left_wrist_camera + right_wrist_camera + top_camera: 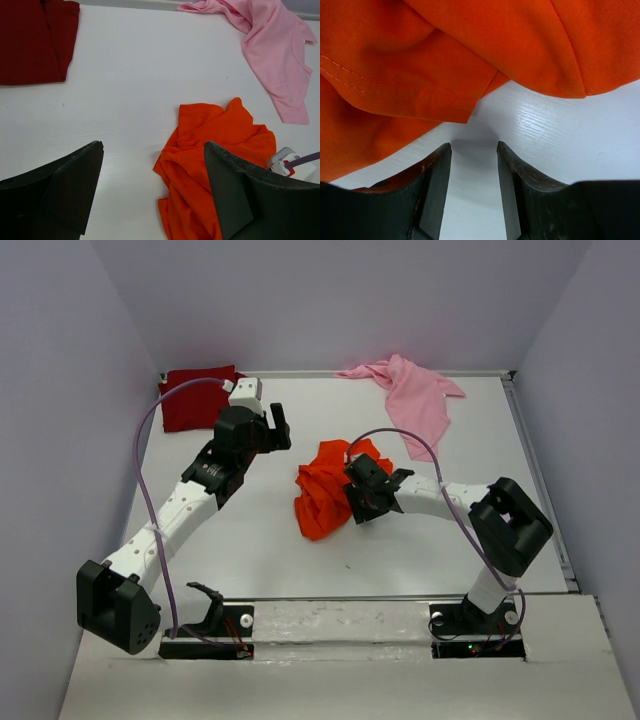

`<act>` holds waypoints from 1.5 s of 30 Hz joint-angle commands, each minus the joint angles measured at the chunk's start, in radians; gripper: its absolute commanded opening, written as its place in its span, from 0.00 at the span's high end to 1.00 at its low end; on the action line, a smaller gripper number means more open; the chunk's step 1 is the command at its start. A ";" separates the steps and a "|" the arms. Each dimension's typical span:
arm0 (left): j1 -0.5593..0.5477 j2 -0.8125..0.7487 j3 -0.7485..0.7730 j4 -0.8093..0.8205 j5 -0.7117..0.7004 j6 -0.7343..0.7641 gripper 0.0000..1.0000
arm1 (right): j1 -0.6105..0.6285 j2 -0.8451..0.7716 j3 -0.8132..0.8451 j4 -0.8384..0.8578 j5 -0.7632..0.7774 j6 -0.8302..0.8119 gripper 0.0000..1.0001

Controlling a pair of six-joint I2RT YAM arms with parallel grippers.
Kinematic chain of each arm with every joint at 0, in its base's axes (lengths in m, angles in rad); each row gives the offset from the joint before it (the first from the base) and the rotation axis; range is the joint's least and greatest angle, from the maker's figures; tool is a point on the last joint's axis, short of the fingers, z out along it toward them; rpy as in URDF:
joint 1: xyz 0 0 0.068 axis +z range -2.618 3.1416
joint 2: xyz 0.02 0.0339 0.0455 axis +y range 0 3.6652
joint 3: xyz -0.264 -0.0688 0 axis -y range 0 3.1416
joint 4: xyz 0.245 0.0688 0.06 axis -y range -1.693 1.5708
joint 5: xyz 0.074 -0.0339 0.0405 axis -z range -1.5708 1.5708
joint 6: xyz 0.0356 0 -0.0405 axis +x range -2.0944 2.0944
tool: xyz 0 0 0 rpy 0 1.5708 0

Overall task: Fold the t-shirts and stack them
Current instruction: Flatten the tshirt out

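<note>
A crumpled bright orange t-shirt (pixel 325 495) (pixel 210 155) (pixel 445 55) lies mid-table. The dark red t-shirt (pixel 197 398) (pixel 32 40) lies folded at the far left corner. A light pink t-shirt (pixel 415 395) (pixel 272 55) is spread loosely at the far right. My right gripper (pixel 355 490) (pixel 474 147) is low at the orange shirt's right edge, open, with bare table between its fingers and a hem corner just ahead. My left gripper (pixel 280 425) (pixel 152 147) hovers wide open and empty, left of the orange shirt.
The white table (pixel 270 550) is enclosed by pale walls on three sides, with a raised rim (pixel 535 470) along its right edge. A purple cable (pixel 150 490) loops along the left arm; another arcs over the right arm.
</note>
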 commanded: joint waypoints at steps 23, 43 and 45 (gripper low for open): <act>0.007 -0.020 -0.002 0.032 0.011 0.001 0.09 | 0.009 -0.083 -0.182 0.405 -0.023 0.076 0.46; 0.005 -0.017 -0.004 0.034 0.016 0.001 0.09 | 0.009 -0.014 -0.136 0.434 -0.028 0.069 0.55; 0.005 -0.018 -0.002 0.034 0.017 0.001 0.09 | 0.009 -0.034 -0.132 0.430 -0.022 0.068 0.56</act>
